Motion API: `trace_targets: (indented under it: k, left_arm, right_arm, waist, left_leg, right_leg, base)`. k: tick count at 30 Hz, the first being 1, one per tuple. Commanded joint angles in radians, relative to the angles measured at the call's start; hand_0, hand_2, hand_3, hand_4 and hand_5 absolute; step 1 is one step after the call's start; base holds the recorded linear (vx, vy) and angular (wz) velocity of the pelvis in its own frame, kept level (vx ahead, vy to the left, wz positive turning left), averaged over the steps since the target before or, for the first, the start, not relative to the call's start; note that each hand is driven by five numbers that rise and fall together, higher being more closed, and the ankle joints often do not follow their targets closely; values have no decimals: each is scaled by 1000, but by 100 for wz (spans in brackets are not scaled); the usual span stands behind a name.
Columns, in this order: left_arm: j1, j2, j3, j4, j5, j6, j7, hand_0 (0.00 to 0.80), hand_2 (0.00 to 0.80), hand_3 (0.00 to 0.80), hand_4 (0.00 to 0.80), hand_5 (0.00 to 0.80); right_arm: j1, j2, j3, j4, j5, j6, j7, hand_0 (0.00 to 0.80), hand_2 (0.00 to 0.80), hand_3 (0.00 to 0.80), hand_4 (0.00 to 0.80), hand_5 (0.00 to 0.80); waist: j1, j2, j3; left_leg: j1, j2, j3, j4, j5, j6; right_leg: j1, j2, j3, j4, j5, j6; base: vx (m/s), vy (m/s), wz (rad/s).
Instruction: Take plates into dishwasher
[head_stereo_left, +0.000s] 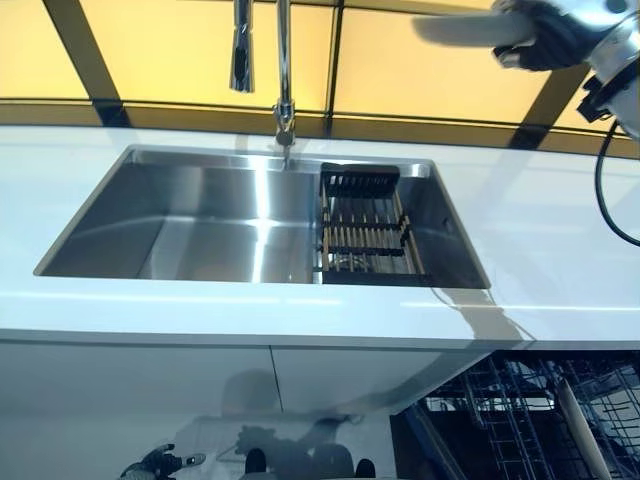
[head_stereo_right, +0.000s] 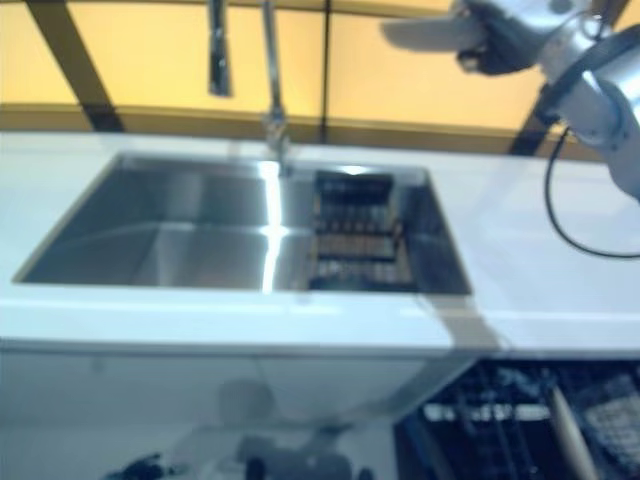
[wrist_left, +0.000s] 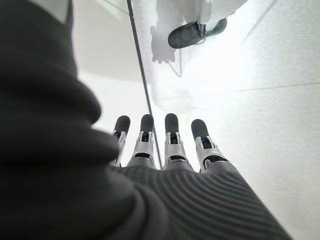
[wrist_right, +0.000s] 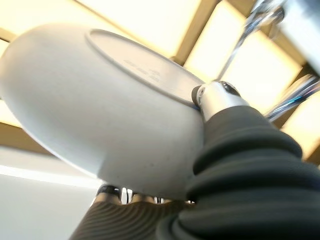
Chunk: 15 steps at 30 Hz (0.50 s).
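Observation:
My right hand (head_stereo_left: 555, 35) is raised high at the back right, above the counter, and is shut on a white plate (head_stereo_left: 465, 28) that sticks out to the left, nearly level. In the right wrist view the plate's underside (wrist_right: 100, 100) fills the frame, with the thumb (wrist_right: 215, 97) pressed on its foot ring and the fingers under its rim. The open dishwasher rack (head_stereo_left: 520, 410) of dark wire shows at the bottom right, below the counter edge. My left hand (head_stereo_left: 160, 463) hangs low at the bottom left with straight fingers (wrist_left: 172, 140), holding nothing.
A steel sink (head_stereo_left: 200, 220) is set in the white counter (head_stereo_left: 560, 250), with a dark drying rack (head_stereo_left: 365, 230) in its right part and a tall faucet (head_stereo_left: 283, 70) behind it. A white plate stands on edge in the dishwasher rack. White cabinet fronts (head_stereo_left: 200, 390) stand below.

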Motion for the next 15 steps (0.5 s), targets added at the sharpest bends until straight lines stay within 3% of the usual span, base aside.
trace_targets:
  k: [1, 15]
  left_arm:
    - [-26, 46, -38, 50, 63, -47, 13, 0, 0, 0, 0, 0]
    - [-40, 44, -35, 32, 91, -42, -8, 0, 0, 0, 0, 0]
  right_arm:
    - [-9, -73, -102, 57, 161, 132, 3, 800, 800, 800, 800, 800]
    - [593, -112, -716, 126, 528, 240, 110, 800, 800, 800, 800, 800]
  waist:
    - [-5, -41, -16]
    - [-122, -34, -22]
  left_leg:
    - [70, 20, 26, 3, -76, -12]
    - [123, 36, 105, 3, -105, -7]
  right_leg:
    - [26, -38, 19, 2, -24, 88]
    - [3, -15, 126, 2, -15, 81]
  base:
    - [16, 16, -29]
    - [2, 17, -23]
